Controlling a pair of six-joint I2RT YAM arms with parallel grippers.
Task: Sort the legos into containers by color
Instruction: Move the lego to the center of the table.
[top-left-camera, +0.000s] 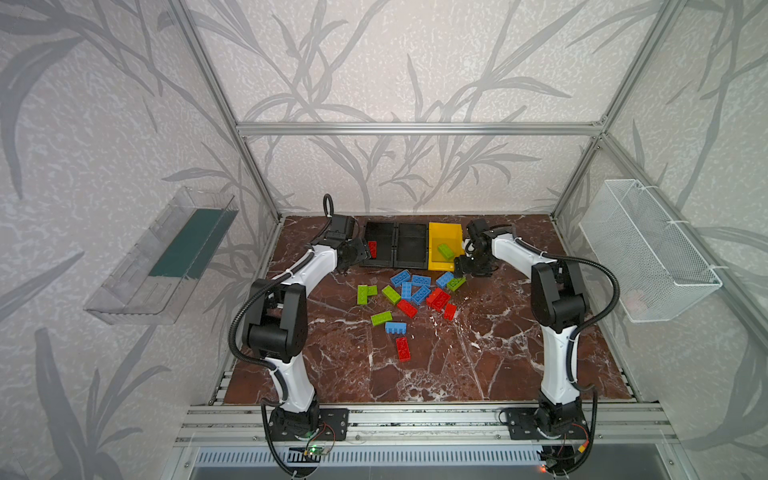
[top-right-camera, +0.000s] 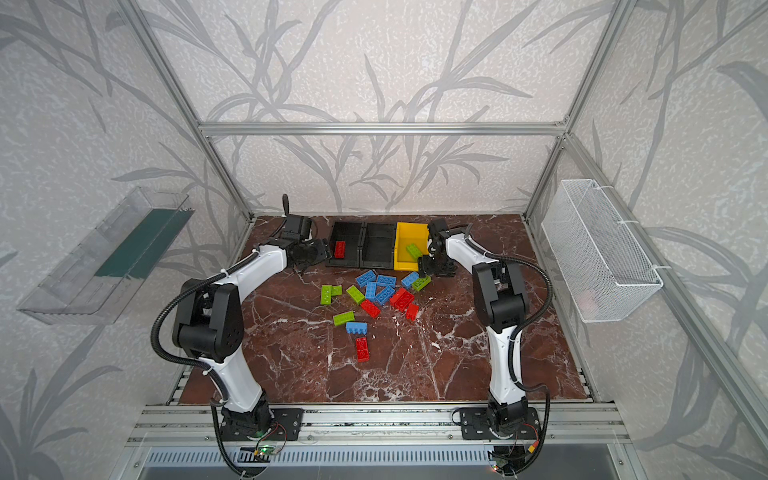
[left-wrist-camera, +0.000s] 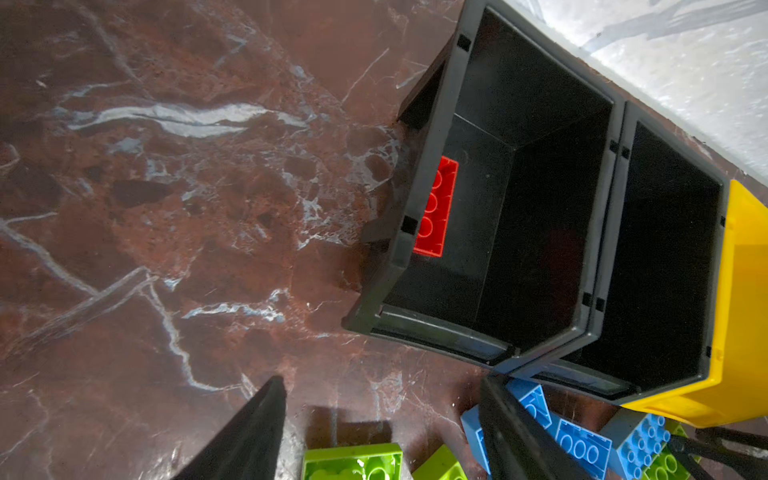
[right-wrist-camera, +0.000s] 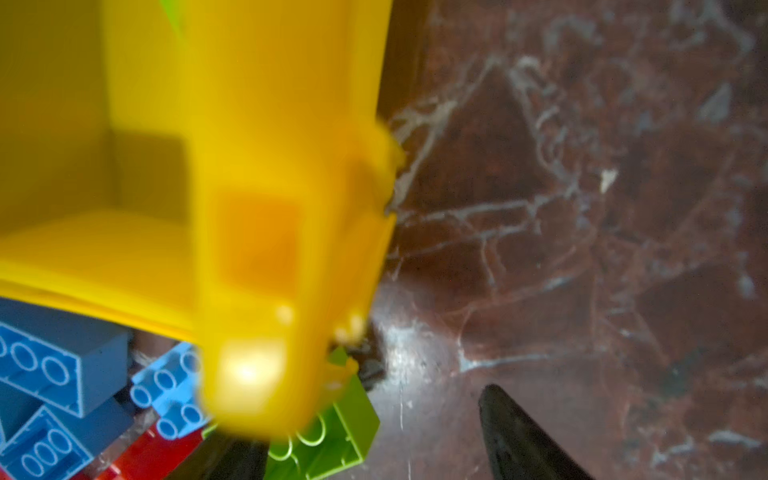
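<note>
Three containers stand in a row at the back: a black bin (top-left-camera: 380, 232) holding one red lego (top-left-camera: 372, 248), a second black bin (top-left-camera: 411, 245), and a yellow bin (top-left-camera: 440, 264) holding one green lego (top-left-camera: 446, 251). Red, blue and green legos (top-left-camera: 409, 293) lie scattered in front of them. My left gripper (top-left-camera: 355, 253) hangs open and holds nothing, beside the first black bin (left-wrist-camera: 419, 208). My right gripper (top-left-camera: 461, 268) is open at the yellow bin's near corner (right-wrist-camera: 257, 249), low beside a green lego (right-wrist-camera: 332, 432) that lies by its left finger (right-wrist-camera: 515, 432).
A clear plastic tray (top-left-camera: 166, 257) is mounted on the left wall and a white mesh basket (top-left-camera: 648, 253) on the right wall. Aluminium frame posts border the marble tabletop (top-left-camera: 478, 353). A lone red lego (top-left-camera: 402, 348) and a blue lego (top-left-camera: 395, 328) lie nearer the front.
</note>
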